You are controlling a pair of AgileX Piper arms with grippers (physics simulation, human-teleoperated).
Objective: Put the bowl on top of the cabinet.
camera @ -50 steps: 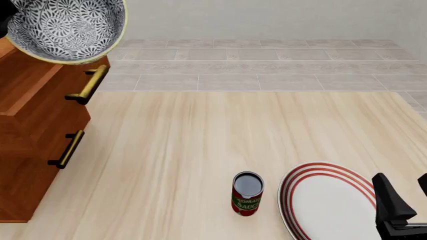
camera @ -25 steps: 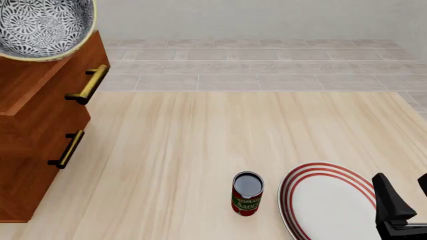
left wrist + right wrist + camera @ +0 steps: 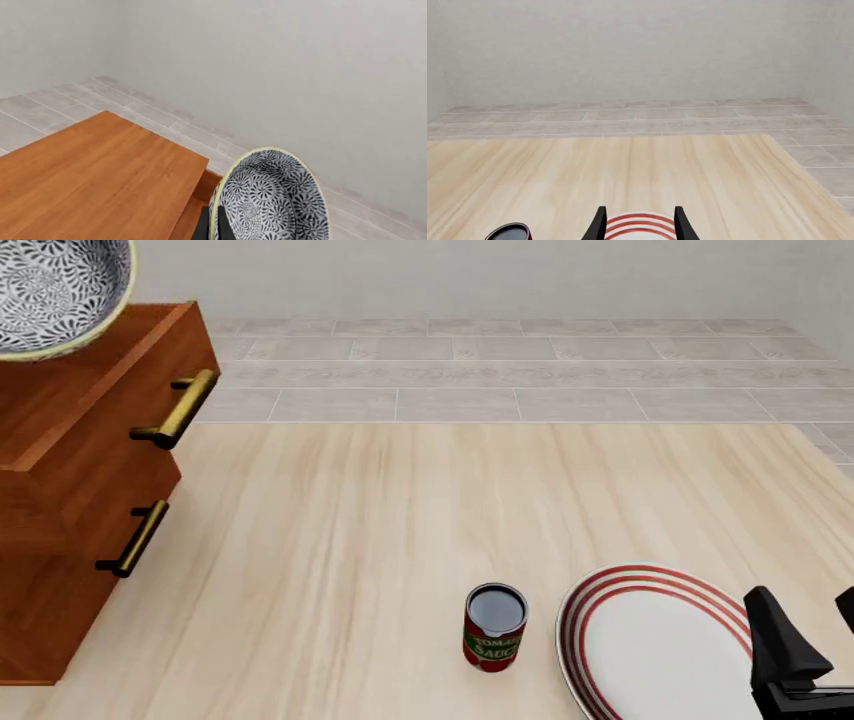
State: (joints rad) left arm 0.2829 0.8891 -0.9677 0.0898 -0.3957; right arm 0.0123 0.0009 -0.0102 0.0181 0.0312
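At the lower edge of the left wrist view, the left gripper point(image 3: 212, 227) shows only as two dark fingers point(image 3: 202, 229) pinched on the cream rim of the bowl point(image 3: 273, 197), one inside and one outside the wall; most of each finger is cut off by the frame. The bowl hangs from that grip with its patterned inside facing the camera, just past the far corner of the cabinet point(image 3: 93, 170) top, and whether it touches the wood cannot be told from here. Nothing lies on the part of the top that shows.

From the front camera the bowl point(image 3: 54, 290) sits at about 10 o'clock, cropped by the top and left edges, over the back of the cabinet point(image 3: 80, 470); the left gripper itself is out of that picture. Two brass handles point(image 3: 180, 408) run down the drawer fronts facing the table point(image 3: 400, 540).

Toward 5 o'clock in the front view, the right gripper point(image 3: 801, 645) hangs with its fingers apart and holding nothing, partly cut by the frame, over the edge of a white plate point(image 3: 654, 640) with red rings. Its own wrist camera shows both fingers point(image 3: 599, 224) spread, with the plate point(image 3: 639, 226) between them below. A red sauce can point(image 3: 495, 627) stands upright just beside the plate at about 6 o'clock, well apart from the cabinet; only its dark top point(image 3: 508, 232) peeks into the right wrist view.
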